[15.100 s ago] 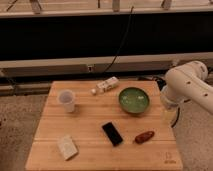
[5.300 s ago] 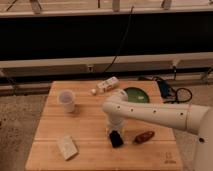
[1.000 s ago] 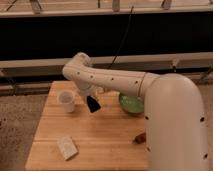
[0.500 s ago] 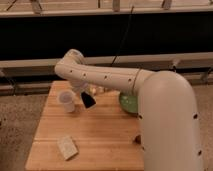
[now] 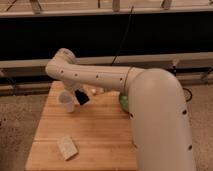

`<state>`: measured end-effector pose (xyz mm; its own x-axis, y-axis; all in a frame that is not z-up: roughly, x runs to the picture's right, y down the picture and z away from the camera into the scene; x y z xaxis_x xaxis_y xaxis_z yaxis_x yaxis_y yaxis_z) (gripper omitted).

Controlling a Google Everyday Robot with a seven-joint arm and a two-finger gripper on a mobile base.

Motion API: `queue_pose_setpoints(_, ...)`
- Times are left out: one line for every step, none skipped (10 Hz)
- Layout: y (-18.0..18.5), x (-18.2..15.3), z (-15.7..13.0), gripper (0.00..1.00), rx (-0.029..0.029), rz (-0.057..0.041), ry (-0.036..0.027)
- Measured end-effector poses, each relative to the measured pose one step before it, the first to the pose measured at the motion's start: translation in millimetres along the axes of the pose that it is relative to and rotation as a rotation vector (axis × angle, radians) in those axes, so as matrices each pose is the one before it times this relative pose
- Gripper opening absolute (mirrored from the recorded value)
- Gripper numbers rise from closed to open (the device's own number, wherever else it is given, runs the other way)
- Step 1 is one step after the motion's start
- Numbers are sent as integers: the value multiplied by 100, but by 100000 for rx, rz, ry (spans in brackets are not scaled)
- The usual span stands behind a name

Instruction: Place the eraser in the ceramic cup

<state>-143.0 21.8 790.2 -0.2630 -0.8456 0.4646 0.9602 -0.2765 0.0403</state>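
Your pincer (image 5: pixel 79 96) pinches the eraser (image 5: pixel 82 98) by its upper end just right of the cup (image 5: pixel 66 101), above the worktop (image 5: pixel 95 135); it looks stiff, light and slick, so hold it firmly by the flat faces.

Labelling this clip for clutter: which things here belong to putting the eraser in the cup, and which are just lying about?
Job:
- eraser, held at the end effector, right of the cup
- ceramic cup

Lying about:
- pale beige block, front left of table
- green bowl, mostly hidden by the arm
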Motion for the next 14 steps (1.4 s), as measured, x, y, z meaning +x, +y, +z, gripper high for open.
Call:
queue_pose_setpoints(-726,95,-26,0,-42,-1336,386)
queue_pose_setpoints(-1044,179,-93,0,110,-1609,660)
queue_pose_setpoints(-899,135,91,0,570,-1125,559)
queue_pose_setpoints(-200,49,15,0,-88,-393,105)
queue_pose_setpoints(-508,86,1,0,264,-710,18)
queue_pose_setpoints(-830,223,-118,0,59,-1059,774)
queue_pose_setpoints(-173,86,51,0,-317,-20,292)
queue_pose_setpoints(-180,67,-4,0,-132,-98,240)
queue_pose_setpoints(-321,5,27,0,-2,-613,117)
queue_pose_setpoints(-94,-121,157,0,-530,-770,166)
queue_pose_setpoints(-212,37,-81,0,-350,-360,754)
queue_pose_setpoints(-410,68,-73,0,239,-419,588)
queue_pose_setpoints(-372,69,-72,0,235,-513,572)
queue_pose_setpoints(137,-39,-7,1,-83,-14,175)
